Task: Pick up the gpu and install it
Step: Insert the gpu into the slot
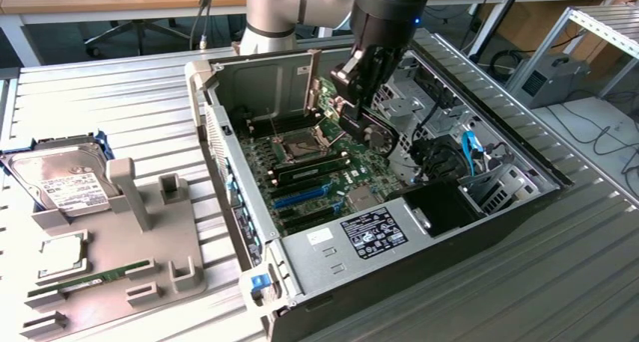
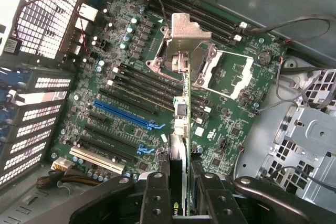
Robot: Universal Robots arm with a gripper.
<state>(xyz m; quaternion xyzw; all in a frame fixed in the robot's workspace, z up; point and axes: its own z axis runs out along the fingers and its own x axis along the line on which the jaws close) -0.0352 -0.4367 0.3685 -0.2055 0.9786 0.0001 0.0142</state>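
My gripper (image 1: 361, 95) hangs over the open computer case (image 1: 330, 252) and is shut on the gpu (image 1: 372, 132). The card is held upright, its black fan face turned toward the exterior camera, its lower edge just above the motherboard (image 1: 319, 170). In the wrist view the gpu (image 2: 181, 140) appears edge-on as a thin green strip, clamped between the two black fingers (image 2: 157, 198) of the gripper (image 2: 181, 195). Below it lie the blue expansion slot (image 2: 126, 114), the black slots (image 2: 105, 140) and the open CPU socket (image 2: 184, 56).
A grey parts holder (image 1: 150, 230) on the exterior view's left carries a hard drive (image 1: 60, 181), a CPU chip (image 1: 62, 254) and a RAM stick (image 1: 90, 278). Inside the case, cables (image 1: 439, 159) and a metal drive cage (image 2: 310, 140) stand beside the board.
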